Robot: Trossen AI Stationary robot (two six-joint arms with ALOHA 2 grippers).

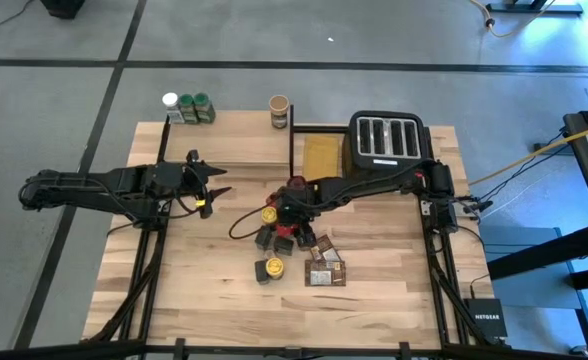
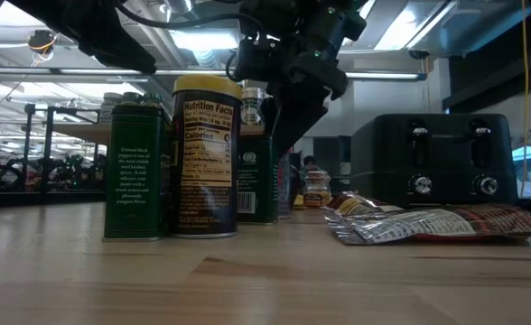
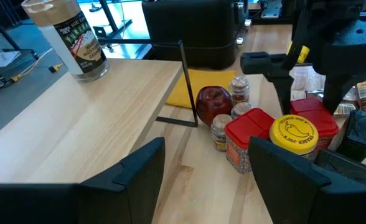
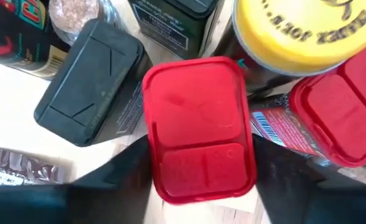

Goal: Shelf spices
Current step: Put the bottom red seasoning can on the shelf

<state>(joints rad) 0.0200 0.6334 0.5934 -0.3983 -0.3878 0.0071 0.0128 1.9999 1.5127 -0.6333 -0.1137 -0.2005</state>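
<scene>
A cluster of spices (image 1: 279, 228) stands on the table's middle: tins, jars with red and yellow lids, and flat packets (image 1: 324, 268). My right gripper (image 4: 201, 186) reaches down into the cluster and is shut on a red-lidded tin (image 4: 198, 127). The shelf (image 1: 224, 148) is the light-wood plank at the far left. A few jars (image 1: 189, 106) stand on its far edge, and a brown one (image 1: 279, 110) stands to their right. My left gripper (image 3: 208, 180) hovers open above the table, just on the near side of the shelf's near edge, and holds nothing. My right gripper has the red-lidded tin between its two fingers, one on each long side just below the lid's edge (image 4: 153, 165). The fingers come from above, slanting down. The tin stands upright among the other spices; its foot is hidden.
A black toaster (image 1: 389, 140) stands at the far right with a yellow board (image 1: 324, 155) beside it. A dark red round object (image 3: 213, 99) sits by the shelf's black frame (image 3: 184, 81). Close around the held tin are a yellow-lidded jar (image 4: 307, 31) and dark tins (image 4: 89, 81).
</scene>
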